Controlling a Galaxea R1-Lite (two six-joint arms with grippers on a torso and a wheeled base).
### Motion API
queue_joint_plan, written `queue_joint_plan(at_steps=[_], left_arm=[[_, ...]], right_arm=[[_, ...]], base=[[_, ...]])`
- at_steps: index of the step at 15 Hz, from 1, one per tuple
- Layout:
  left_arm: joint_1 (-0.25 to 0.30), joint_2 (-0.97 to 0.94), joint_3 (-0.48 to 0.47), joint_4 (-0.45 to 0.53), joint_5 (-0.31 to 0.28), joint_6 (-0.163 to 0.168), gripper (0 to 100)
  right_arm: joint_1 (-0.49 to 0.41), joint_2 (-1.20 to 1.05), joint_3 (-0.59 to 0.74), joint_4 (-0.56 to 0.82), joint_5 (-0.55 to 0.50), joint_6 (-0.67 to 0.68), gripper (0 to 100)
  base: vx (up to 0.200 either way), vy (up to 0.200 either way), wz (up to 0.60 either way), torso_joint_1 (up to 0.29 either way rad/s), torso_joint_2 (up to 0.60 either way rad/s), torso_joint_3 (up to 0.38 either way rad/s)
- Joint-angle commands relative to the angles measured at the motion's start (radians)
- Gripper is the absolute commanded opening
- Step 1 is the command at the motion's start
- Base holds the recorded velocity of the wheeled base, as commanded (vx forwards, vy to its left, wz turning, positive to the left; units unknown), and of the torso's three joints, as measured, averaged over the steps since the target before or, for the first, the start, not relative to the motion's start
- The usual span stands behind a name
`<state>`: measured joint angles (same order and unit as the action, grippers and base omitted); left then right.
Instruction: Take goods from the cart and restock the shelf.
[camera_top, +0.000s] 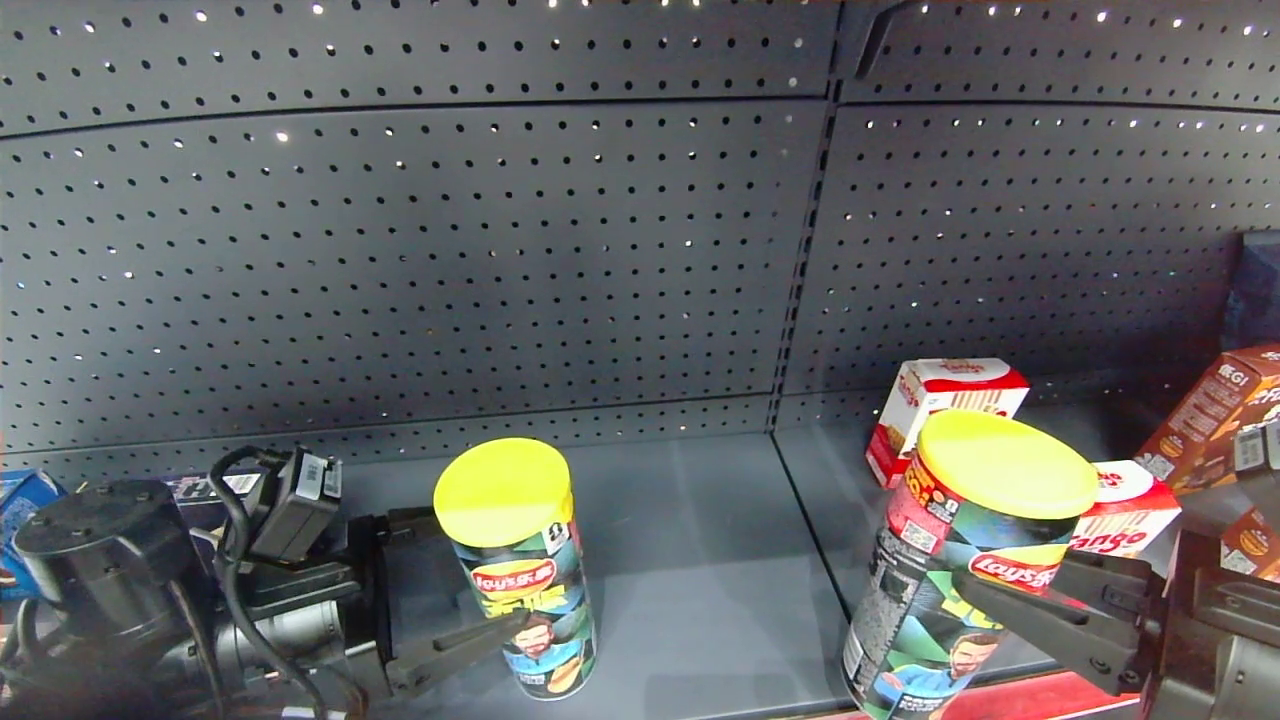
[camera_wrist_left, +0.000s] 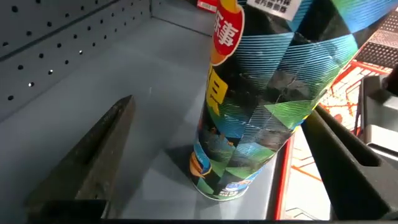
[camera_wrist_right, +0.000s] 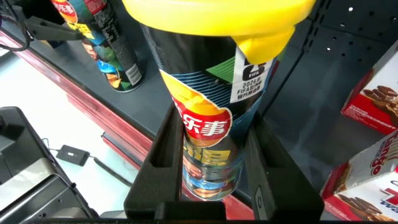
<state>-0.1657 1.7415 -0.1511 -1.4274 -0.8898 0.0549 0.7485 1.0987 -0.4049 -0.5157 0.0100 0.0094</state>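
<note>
Gripping one chip can, bracketing the other

At the shelf's (camera_top: 700, 560) front edge, toward its right end, the right gripper (camera_wrist_right: 214, 144) is clamped on the right chip can (camera_top: 950, 560), one finger pressed to each side of its middle. The can leans, its base over the red front strip (camera_top: 1020, 695); whether it rests there I cannot tell.

Further left along the front edge, the left chip can (camera_top: 525, 590) stands upright on the shelf. The left gripper (camera_wrist_left: 219, 111) is spread wide around it, with a clear gap on one side.

Both cans share a flat yellow lid, a red oval logo in white script, green, blue and black facets, and a pictured figure in blue low on the label.

Behind the right can lie two white-and-red biscuit boxes (camera_top: 945, 400), tilted. Orange-brown boxes (camera_top: 1215, 415) lean at the shelf's right end. A perforated grey back panel (camera_top: 500, 250) closes the rear.
</note>
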Motion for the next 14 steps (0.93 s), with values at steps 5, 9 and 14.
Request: queue_joint_plan(at_steps=[5,9,14], left_arm=[[-0.009,-0.077,0.01,-0.001,-0.003,-0.001,100],[-0.009,-0.218,0.105,0.001,-0.003,-0.009,100],[-0.001,-0.384,0.148,0.002,0.003,-0.01,100]], right_arm=[[0.0,0.0,0.005,-0.001,-0.001,0.0,0],[0.0,0.003,0.005,-0.001,0.002,0.0,0],[0.0,0.001,0.009,0.0,0.001,0.0,0]], base=[[0.0,0.0,0.0,0.0,0.0,0.0],[0.0,0.0,0.0,0.0,0.0,0.0],[0.0,0.0,0.0,0.0,0.0,0.0]])
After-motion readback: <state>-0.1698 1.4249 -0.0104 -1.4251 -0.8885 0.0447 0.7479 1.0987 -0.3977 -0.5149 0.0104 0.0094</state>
